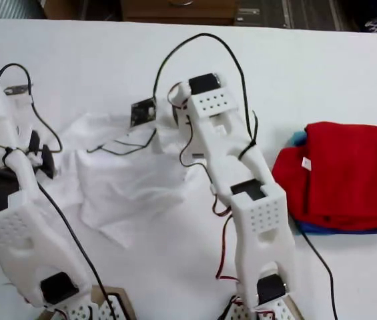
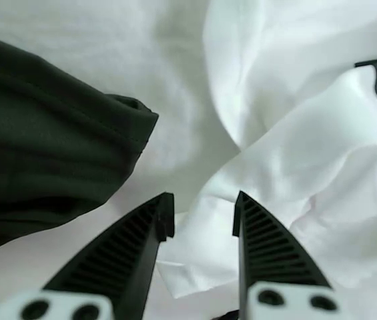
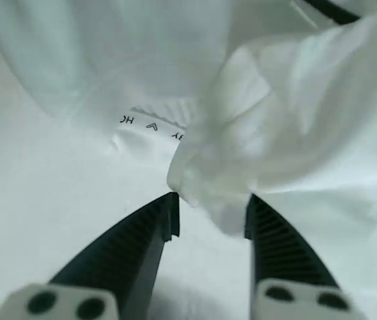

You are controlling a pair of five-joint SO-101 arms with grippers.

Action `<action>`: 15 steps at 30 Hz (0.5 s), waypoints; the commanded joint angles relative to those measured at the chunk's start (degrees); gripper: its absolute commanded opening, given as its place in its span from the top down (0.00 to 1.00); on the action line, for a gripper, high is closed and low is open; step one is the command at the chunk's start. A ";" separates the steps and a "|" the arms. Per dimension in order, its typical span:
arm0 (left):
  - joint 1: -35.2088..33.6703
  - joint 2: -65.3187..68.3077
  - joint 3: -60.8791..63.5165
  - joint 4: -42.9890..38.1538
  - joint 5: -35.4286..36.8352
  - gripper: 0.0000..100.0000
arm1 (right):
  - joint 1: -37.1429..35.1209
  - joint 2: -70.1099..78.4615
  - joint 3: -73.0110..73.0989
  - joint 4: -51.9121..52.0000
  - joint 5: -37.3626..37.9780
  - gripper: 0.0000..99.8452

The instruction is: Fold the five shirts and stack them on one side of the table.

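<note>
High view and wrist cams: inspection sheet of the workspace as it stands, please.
Surface: white table, carrying the shirts and both arms.
Job's things: white shirt crumpled and unfolded between the arms; red shirt folded on top of a blue shirt at the right of the high view; dark cloth beside the white shirt, possibly another shirt.
Clutter: nothing seen.
Grippers: left gripper open over the white shirt's edge; right gripper open, a fold of the white shirt at its tips.
Cables: black cable arcs above the table by one arm; red wires near that arm's base.
Surroundings: wooden furniture beyond the table's far edge.
</note>
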 commanded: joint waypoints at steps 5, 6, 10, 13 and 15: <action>0.44 -4.31 -0.22 -0.09 0.26 0.83 | 0.22 -0.04 -0.09 0.22 0.26 0.77; 0.44 -4.31 -0.22 -0.09 0.26 0.83 | 0.22 -0.04 -0.09 0.22 0.26 0.77; 0.44 -4.31 -0.22 -0.18 0.26 0.83 | 0.48 -0.40 1.14 0.31 0.26 0.77; 0.44 -4.31 -0.22 -0.26 0.18 0.83 | 0.13 -0.66 2.99 0.31 0.26 0.77; 0.44 -4.31 -0.22 -0.26 0.18 0.83 | 0.04 -0.66 3.43 0.31 0.26 0.77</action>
